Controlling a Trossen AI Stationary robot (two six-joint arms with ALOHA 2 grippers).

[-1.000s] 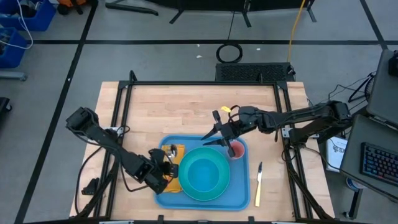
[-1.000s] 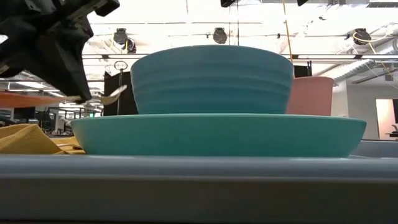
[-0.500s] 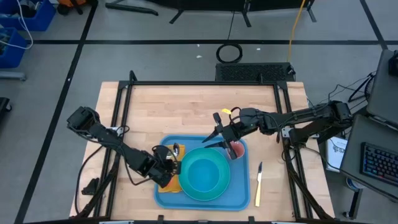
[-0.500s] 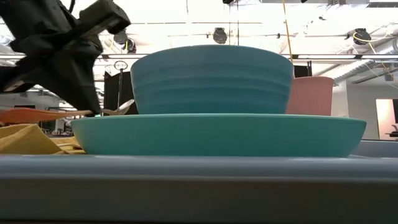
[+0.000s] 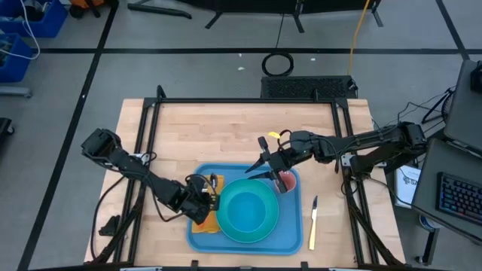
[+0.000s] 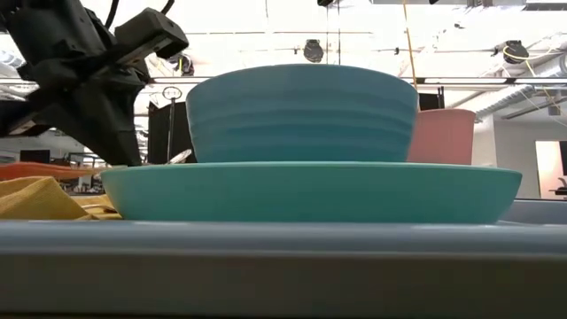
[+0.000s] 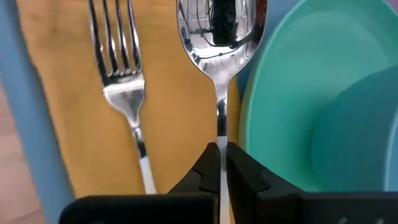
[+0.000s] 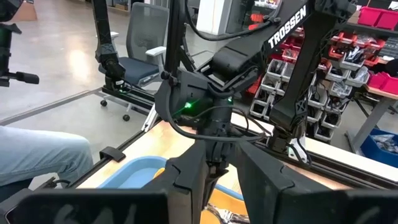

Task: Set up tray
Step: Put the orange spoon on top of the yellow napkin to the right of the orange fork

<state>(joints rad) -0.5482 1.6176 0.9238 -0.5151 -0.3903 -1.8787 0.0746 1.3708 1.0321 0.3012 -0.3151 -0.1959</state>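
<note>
The blue tray [image 5: 295, 238] [image 6: 283, 257] carries a turquoise plate [image 6: 310, 190] with a turquoise bowl [image 5: 248, 211] on it. A pink cup [image 5: 287, 181] stands at its far right, and a yellow napkin [image 7: 171, 124] lies along its left side. A fork [image 7: 124, 93] lies on the napkin. My left gripper [image 7: 219, 152] [image 5: 203, 197] is shut on a spoon [image 7: 221, 37] [image 6: 180, 157], low over the napkin between the fork and the plate. My right gripper [image 5: 256, 156] hovers open over the tray's far edge, beside the cup. My left gripper pinches the spoon's handle [image 7: 219, 134] between its two fingertips, a short way behind the spoon's bowl. The fingers point steeply down, across the handle. The spoon is nearly level, bowl end ahead; whether it touches the napkin I cannot tell.
A knife [image 5: 312, 222] lies on the wooden table just right of the tray. Black frame rails run along the table's left, right and far sides. A person's leg [image 8: 37, 162] shows beyond the table. Bare wood stretches from the tray to the far edge.
My left gripper has come down a little. The spoon in it has sunk a little toward the napkin. My right arm has kept still.
</note>
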